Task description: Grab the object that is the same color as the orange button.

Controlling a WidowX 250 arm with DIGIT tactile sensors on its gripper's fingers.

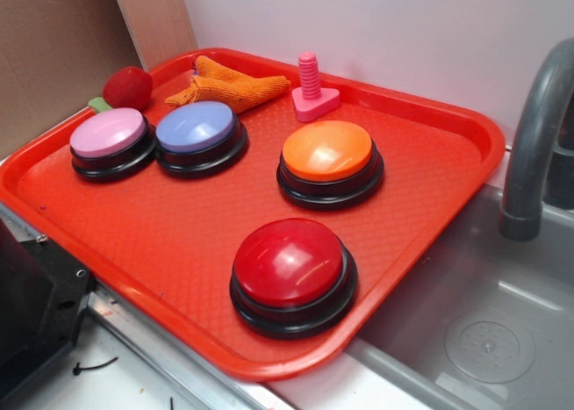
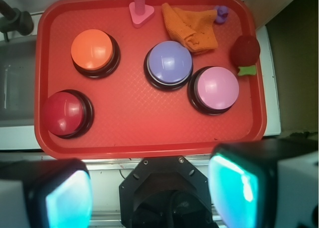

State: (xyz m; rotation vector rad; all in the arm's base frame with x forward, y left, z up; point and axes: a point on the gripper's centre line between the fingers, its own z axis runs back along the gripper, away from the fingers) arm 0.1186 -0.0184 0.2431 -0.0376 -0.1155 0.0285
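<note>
Approach not begun: the tool (image 2: 149, 193), spread wide and empty, must travel beyond the orange button (image 2: 92, 49) to the orange cloth.

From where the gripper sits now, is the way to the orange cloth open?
Probably yes. The gripper hangs open above the tray's near edge, and the orange cloth lies uncovered at the far rim. The purple button sits between them, so go over it.

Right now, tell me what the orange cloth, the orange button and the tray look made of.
Orange cloth: soft knitted or woven fabric, matte, with visible weave and folds. Orange button: likely hard plastic, glossy dome with highlights, on a black base. Tray: probably rigid plastic, red, with a fine textured grid surface.
</note>
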